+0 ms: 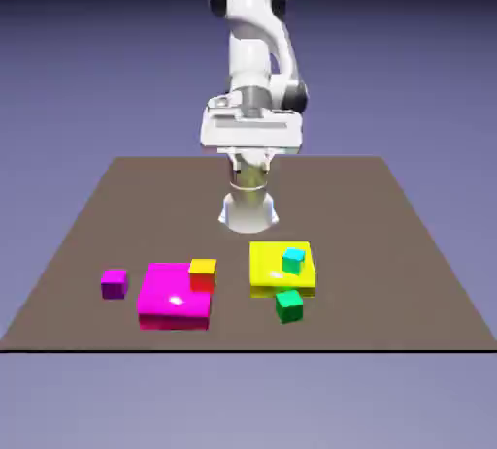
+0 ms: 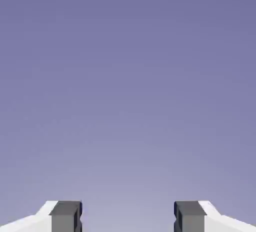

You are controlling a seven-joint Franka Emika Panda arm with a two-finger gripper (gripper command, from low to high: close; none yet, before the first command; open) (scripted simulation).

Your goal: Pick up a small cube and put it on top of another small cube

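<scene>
Small plain green cube (image 1: 289, 306): before the flat yellow slab (image 1: 281, 289), near side. Risk: fingers knocking the slab's edge, or skewing the cube through poor alignment. Dark-green front, brighter top, slightly turned. Small cyan cube (image 1: 293, 261): upon the slab. White two-finger gripper (image 2: 128, 216): beyond the slab, raised, open, empty.

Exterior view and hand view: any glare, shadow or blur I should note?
Exterior view: white glints on the magenta slab, the gripper's white housing partly washed out, no clear cast shadows on the table. Hand view: evenly lit, only backdrop between the finger tips, slight blockiness at their edges.
</scene>
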